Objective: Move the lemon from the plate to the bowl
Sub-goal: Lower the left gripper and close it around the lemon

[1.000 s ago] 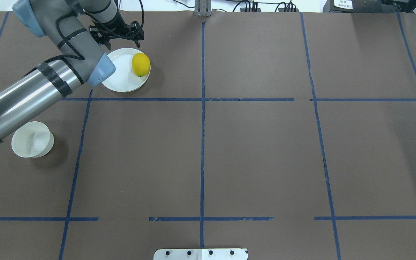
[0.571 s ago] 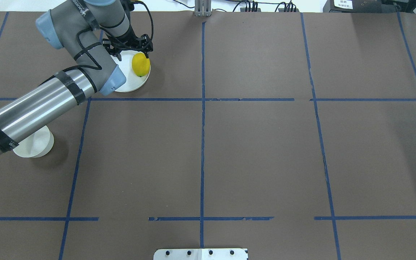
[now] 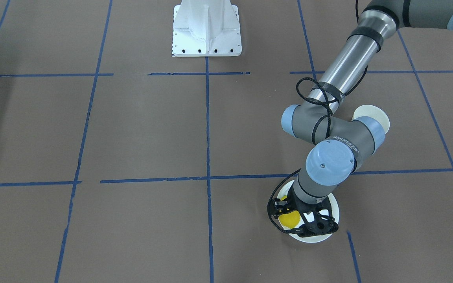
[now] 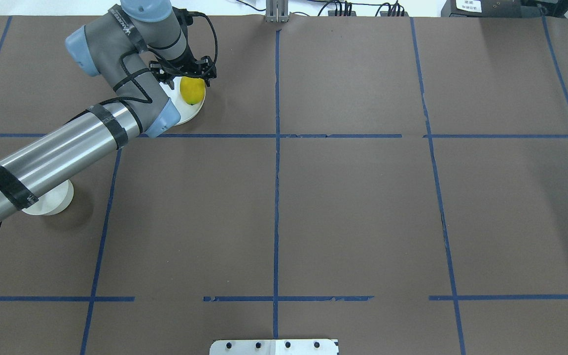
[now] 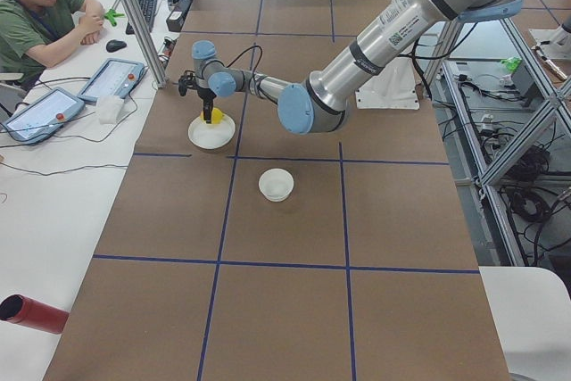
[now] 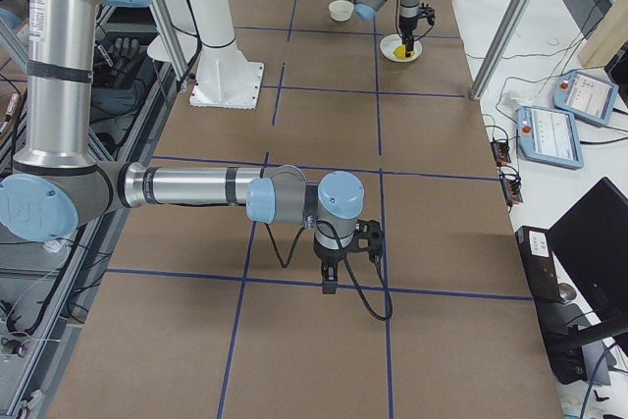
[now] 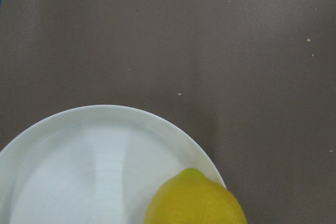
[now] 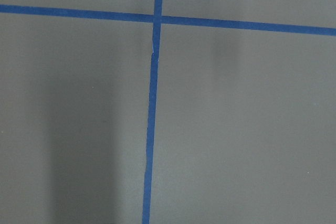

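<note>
The left end effector [image 3: 299, 217], jaws spread, hovers over the lemon [image 3: 289, 219] on the plate [image 3: 317, 237] near the worktop's [image 3: 132, 129] far left corner; state of the right end effector [image 6: 329, 288] unclear.

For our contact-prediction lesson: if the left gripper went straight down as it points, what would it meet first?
Probably the bright yellow oval lemon lying on the flat round white plate; the left gripper hangs over it, depth unclear.
</note>
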`<state>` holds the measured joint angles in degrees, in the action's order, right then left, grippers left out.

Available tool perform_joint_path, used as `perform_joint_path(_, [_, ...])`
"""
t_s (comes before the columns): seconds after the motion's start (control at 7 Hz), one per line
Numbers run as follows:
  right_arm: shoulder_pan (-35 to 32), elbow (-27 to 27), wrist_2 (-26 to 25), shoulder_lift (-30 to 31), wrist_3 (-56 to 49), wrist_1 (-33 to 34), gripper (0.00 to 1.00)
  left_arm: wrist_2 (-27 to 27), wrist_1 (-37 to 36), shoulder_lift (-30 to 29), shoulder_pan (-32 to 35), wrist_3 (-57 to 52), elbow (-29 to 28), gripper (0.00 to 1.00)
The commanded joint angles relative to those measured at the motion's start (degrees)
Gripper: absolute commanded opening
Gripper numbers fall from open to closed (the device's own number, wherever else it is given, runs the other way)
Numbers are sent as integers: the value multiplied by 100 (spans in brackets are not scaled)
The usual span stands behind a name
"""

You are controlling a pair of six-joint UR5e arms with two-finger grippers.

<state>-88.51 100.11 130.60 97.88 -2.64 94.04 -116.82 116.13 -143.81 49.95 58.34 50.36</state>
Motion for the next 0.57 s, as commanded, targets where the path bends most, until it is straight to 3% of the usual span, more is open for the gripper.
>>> perform_joint_path(0.0, [0, 0, 0, 3, 0, 0, 100, 1, 7, 2, -12, -68, -17, 57])
perform_joint_path(0.14, [0, 0, 0, 3, 0, 0, 100, -8, 7, 2, -21, -68, -69, 57])
perform_joint_path(0.29, [0, 0, 0, -6, 0, 0, 100, -8, 7, 2, -21, -68, -61, 51])
perform_joint_path(0.43, [0, 0, 0, -6, 0, 0, 100, -43, -2, -7, 49, -77, -26, 33])
